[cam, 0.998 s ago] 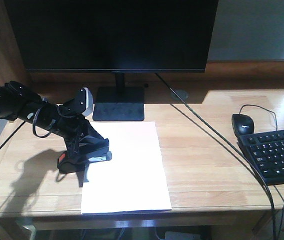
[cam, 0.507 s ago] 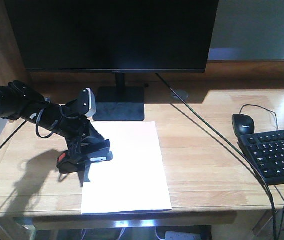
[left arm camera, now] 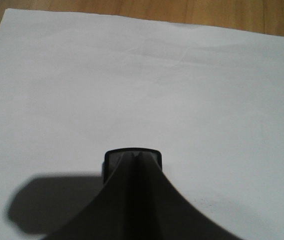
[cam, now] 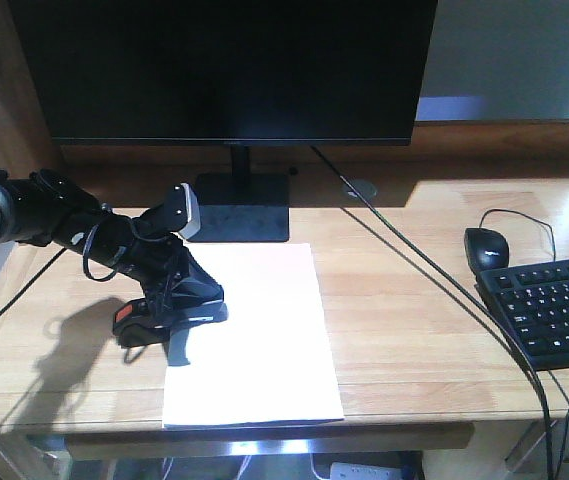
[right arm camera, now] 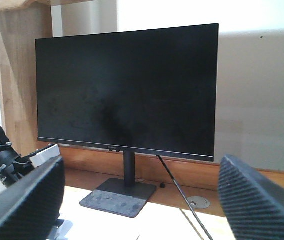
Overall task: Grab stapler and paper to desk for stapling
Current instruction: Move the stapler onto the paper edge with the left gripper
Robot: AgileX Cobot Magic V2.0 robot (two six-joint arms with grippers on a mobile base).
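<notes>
1. Paper (cam: pixel 252 335): white sheet lying flat at the desk's (cam: pixel 404 330) front edge.
2. Stapler (cam: pixel 164 318): black, orange-red rear, clamped in the left gripper (cam: pixel 186 312) at the sheet's left edge.
3. Right gripper (right arm camera: pixel 141 200): fingers spread wide, holding nothing, raised above the desk.
4. Keyboard (cam: pixel 554 308) and mouse (cam: pixel 486 246): far right.
5. Monitor (cam: pixel 229 70): dark, at the back on its stand.

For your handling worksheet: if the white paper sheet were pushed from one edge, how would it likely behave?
The paper lies flat and thin, so it would probably buckle, not slide stiffly. The stapler sitting on its left edge would likely pin that side, making it pivot or crease.
</notes>
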